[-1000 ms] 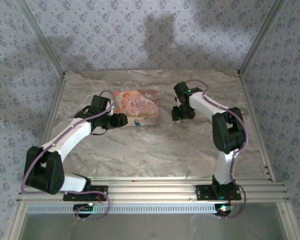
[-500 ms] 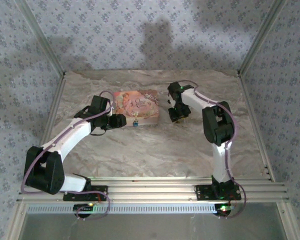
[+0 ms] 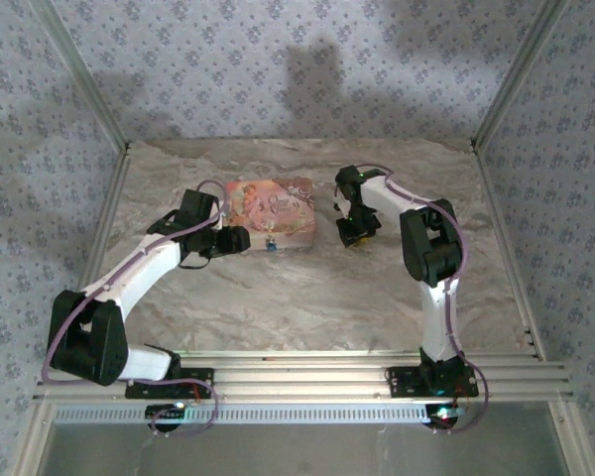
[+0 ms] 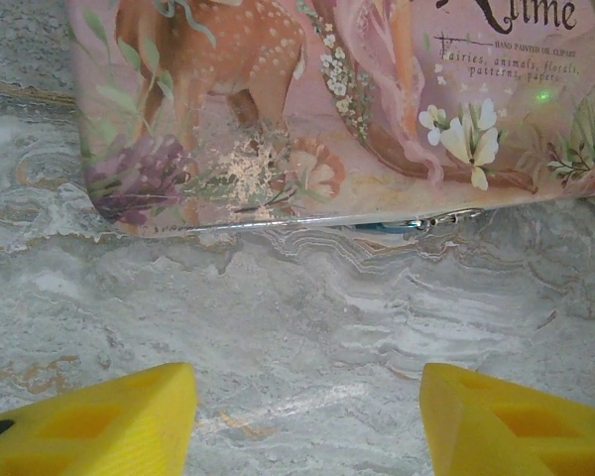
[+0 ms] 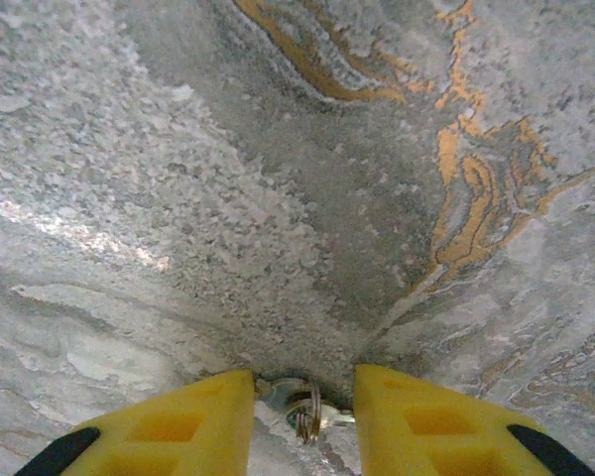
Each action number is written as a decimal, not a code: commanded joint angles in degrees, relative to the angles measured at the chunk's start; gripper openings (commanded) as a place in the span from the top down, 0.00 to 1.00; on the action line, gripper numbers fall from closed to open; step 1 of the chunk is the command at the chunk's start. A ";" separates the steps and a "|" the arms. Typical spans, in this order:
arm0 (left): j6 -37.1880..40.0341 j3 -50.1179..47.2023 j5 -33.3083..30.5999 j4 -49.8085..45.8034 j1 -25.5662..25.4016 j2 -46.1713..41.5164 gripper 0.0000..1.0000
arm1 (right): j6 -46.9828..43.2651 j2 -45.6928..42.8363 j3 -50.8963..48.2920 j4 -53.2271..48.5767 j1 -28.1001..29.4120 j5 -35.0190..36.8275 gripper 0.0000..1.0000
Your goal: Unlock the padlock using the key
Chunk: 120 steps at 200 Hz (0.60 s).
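Observation:
The padlock [image 3: 270, 244] is a tiny blue lock at the front edge of the pink box [image 3: 273, 206]. In the left wrist view the padlock [image 4: 385, 227] peeks out from under the box rim [image 4: 278, 214]. My left gripper [image 3: 240, 238] stands open just left of it, its yellow fingers [image 4: 99, 421] wide apart over bare marble. The key [image 5: 307, 405], a small shiny piece on a wire ring, lies on the table between my right gripper's [image 5: 303, 399] fingers [image 5: 188, 421]. The jaws stand close on both sides of it; whether they press it I cannot tell. My right gripper [image 3: 356, 236] is right of the box.
The marble table [image 3: 307, 297] has metal frame posts at its corners and patterned walls behind. The pink picture box lies flat at centre left. Both arm bases are bolted to the rail at the near edge.
My right arm's elbow swung left and its gripper settled low beside the box, with the jaws narrowing around the key. The left arm has not moved.

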 commanded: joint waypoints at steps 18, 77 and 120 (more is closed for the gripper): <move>0.18 -0.29 -1.10 -1.76 -0.29 -2.30 0.38 | -0.52 0.70 -2.09 -4.24 -0.14 -1.18 0.78; -0.13 -2.01 -2.11 -2.48 -0.29 -5.76 0.38 | 0.14 -4.21 -5.94 -2.39 0.10 -4.96 0.95; -0.81 -3.77 -0.67 0.26 -0.37 -8.70 0.38 | 1.06 -9.92 -10.47 1.40 0.48 -7.99 1.00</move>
